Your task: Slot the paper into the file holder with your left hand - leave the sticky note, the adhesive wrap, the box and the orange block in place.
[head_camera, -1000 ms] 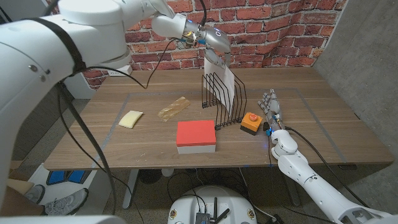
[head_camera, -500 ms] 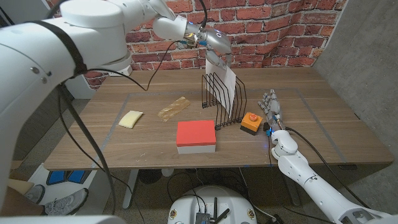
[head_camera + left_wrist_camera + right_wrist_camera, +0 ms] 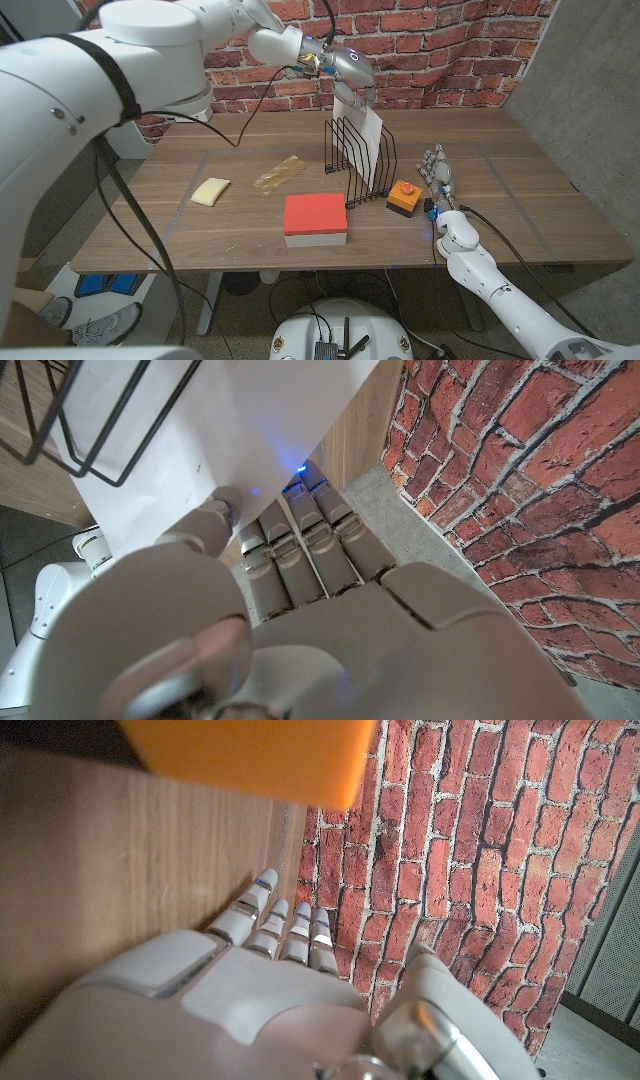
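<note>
So we've got the file holder (image 3: pixel 357 160) standing mid-table, wire dividers upright, and our left hand (image 3: pixel 350 82) directly above its far end with the paper (image 3: pixel 366 130) pinched between thumb and fingers (image 3: pixel 300 550). The sheet hangs below the hand, long axis near vertical, bottom edge already down among the wires. Our right hand (image 3: pixel 437 168) waits beside the orange block (image 3: pixel 402 196), holding nothing, fingers loosely apart.

Your wooden table (image 3: pixel 520 190) carries the sticky note (image 3: pixel 210 191); adhesive wrap (image 3: pixel 279 173); box (image 3: pixel 315 220); file holder (image 3: pixel 358 160); orange block (image 3: pixel 402 197).
</note>
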